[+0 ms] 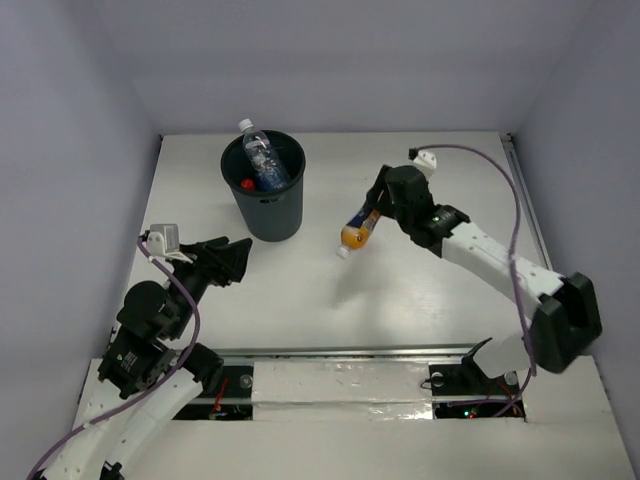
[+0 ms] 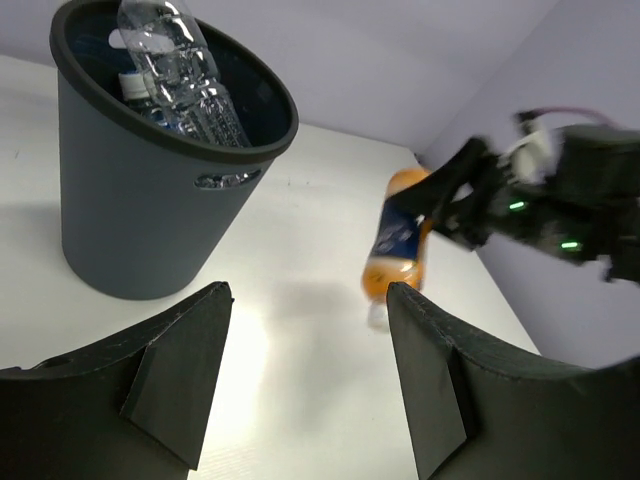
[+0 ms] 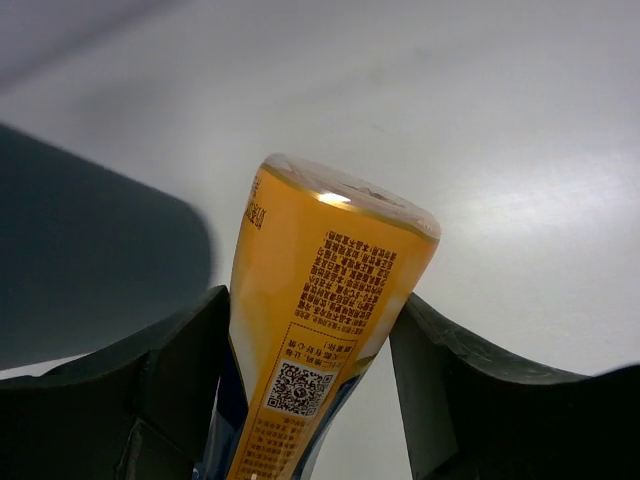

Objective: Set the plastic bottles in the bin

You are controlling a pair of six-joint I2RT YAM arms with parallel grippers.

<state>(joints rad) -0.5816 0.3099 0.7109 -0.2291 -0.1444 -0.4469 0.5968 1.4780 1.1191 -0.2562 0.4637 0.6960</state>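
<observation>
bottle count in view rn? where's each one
4 visible. One orange bottle in the right hand, held up right of the bin; one clear white-capped bottle poking out of the bin; one red-capped bottle lower inside, only its cap showing; another white-capped bottle inside the bin. Others may be hidden deeper.

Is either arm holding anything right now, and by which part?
The right gripper clamps the orange plastic bottle with the dark blue label by its body near the base end, with the cap pointing down. The left gripper is open and empty.
</observation>
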